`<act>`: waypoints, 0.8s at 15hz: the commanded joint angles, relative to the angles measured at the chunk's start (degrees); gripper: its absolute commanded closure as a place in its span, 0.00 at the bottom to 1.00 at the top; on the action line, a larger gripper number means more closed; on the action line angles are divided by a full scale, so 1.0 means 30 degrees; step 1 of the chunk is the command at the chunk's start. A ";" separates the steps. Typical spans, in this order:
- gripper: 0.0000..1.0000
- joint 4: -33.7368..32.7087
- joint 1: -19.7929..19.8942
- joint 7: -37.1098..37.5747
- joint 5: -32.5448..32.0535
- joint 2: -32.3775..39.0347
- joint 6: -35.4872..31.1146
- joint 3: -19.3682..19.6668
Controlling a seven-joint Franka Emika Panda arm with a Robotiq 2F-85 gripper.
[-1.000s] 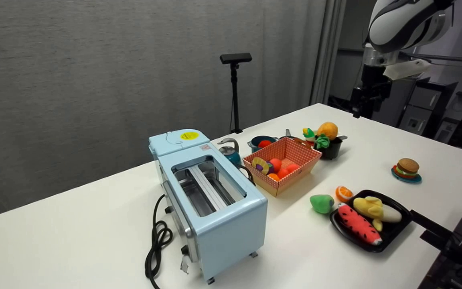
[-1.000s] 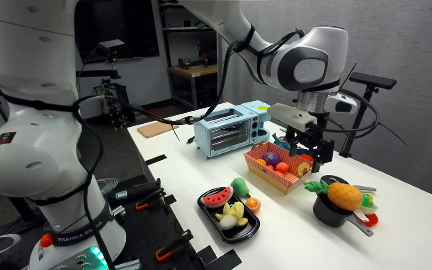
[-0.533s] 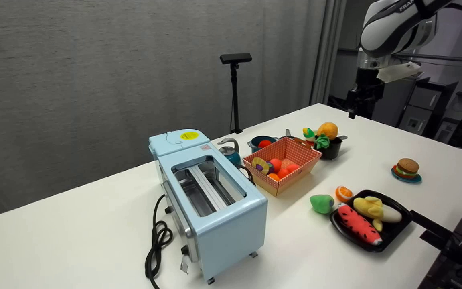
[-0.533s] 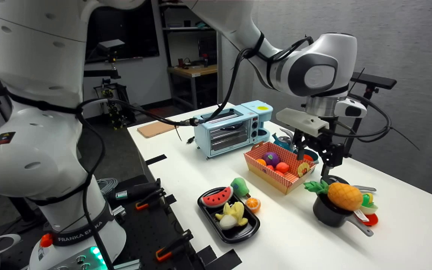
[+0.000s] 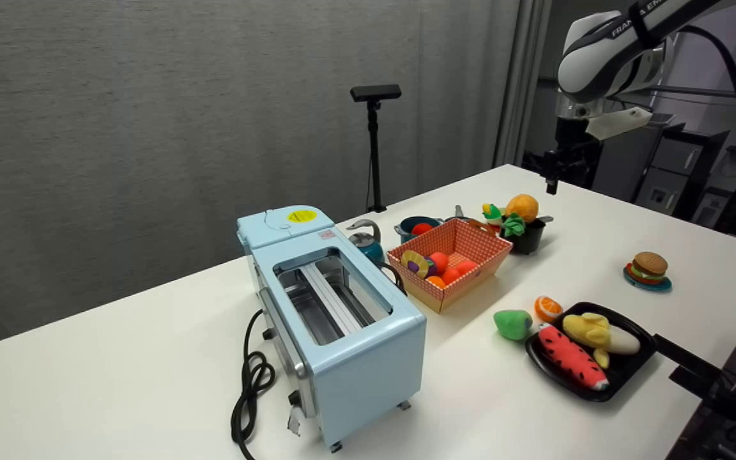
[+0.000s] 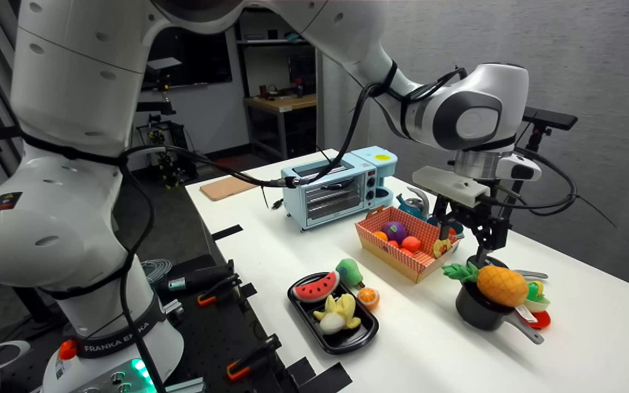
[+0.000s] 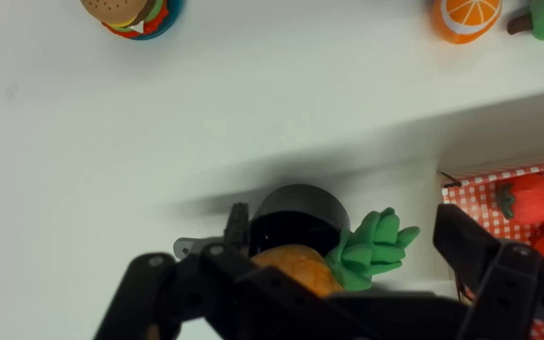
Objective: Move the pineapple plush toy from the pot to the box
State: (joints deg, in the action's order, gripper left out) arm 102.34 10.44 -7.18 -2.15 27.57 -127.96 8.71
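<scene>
Grey curtain point(image 5: 202, 115) alongside white table point(image 5: 119, 383); wood-topped bench point(image 6: 295, 103); dim shelf point(image 6: 257, 41) above, detail unclear.

- The gripper point(image 6: 462, 248) was black.
- Below the gripper, the pineapple point(image 6: 503, 285) was orange-yellow and criss-crossed, its leaves point(image 6: 459, 272) green.
- The pot point(image 6: 477, 311) below the gripper was black, its handle point(image 6: 523, 328) grey.
- Lower, to one side of the gripper, the box point(image 6: 386, 257) was red-and-white checked, partly tan outside.
- Well apart from the gripper, the toaster point(image 6: 332, 201) was light blue with a yellow sticker point(image 6: 381, 157).
- Well apart too, the tray point(image 6: 347, 339) was black, the watermelon point(image 5: 574, 358) red with black seeds.
</scene>
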 commanded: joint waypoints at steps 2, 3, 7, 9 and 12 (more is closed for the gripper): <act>0.00 0.0090 -0.0025 0.0144 -0.0286 -0.0028 -0.0260 -0.0180; 0.00 -0.0215 -0.0005 0.0077 -0.0177 0.0225 0.0043 -0.0259; 0.00 -0.0882 0.0027 -0.0001 -0.0046 0.0951 0.0388 -0.0506; 0.00 -0.1338 0.0120 -0.0146 0.0049 0.1439 0.0646 -0.0610; 0.00 -0.2182 0.0286 -0.0282 0.0196 0.2225 0.1186 -0.0687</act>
State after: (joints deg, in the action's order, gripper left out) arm 100.40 10.25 -7.19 -2.15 31.17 -127.42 7.37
